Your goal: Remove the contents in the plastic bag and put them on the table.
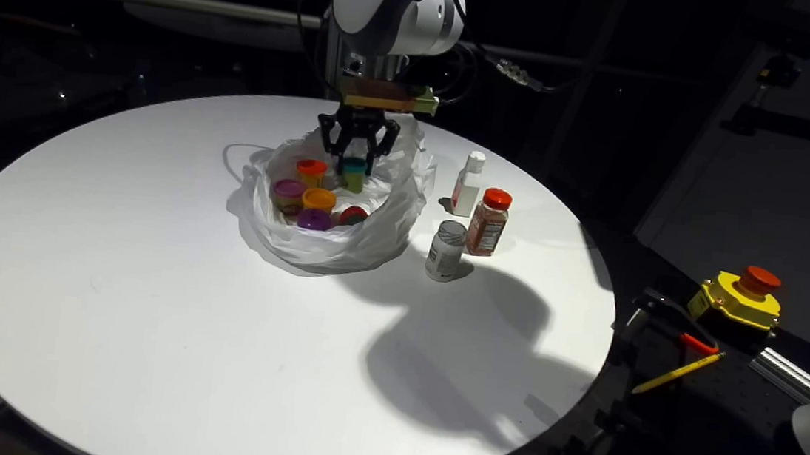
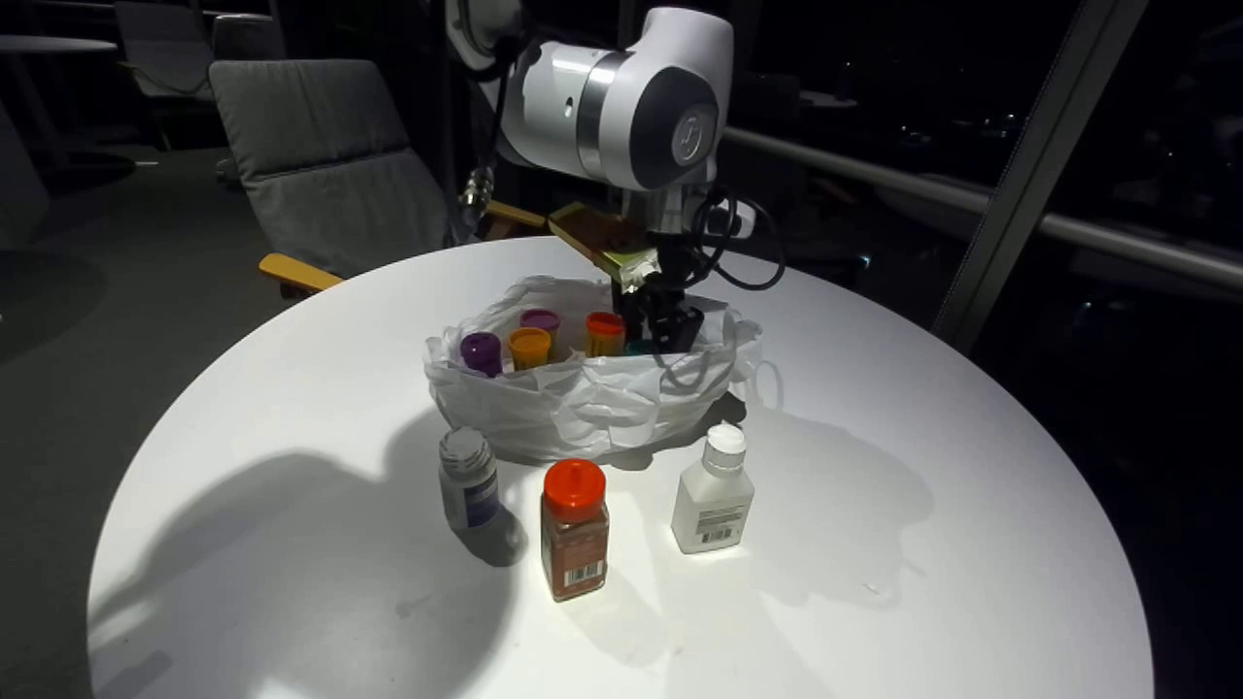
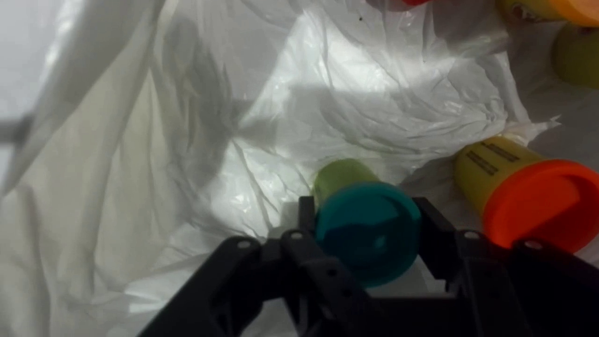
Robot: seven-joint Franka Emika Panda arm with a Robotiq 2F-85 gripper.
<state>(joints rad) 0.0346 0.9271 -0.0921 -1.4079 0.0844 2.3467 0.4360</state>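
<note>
Two black fingers are squeezed on the teal pot, one on each side of its lid. The pot is between them, down inside the plastic bag. From where I stand I can't tell if its bottom touches the bag. I think the step now is getting hold of this one pot so it can come out.

Just beside the fingers is the orange-red pot, so close it might get bumped. So I'd say the next move is to hold tight and go straight up, slowly, until the teal pot is higher than the bag's edge. The bag is thin and wrinkly, and it goes up around the fingers, so it could catch and get dragged along.

A little farther from the fingers, in the same bag, are the yellow-orange pot, the light purple pot, the dark purple pot and the dark red pot. I guess their turns come later.

Farther off, outside the bag, the white bottle, the small white jar and the red-capped bottle stand on the table. So some of the job looks done to me. After that lift, the fingers would go sideways, set the teal pot down there, and let go.
</note>
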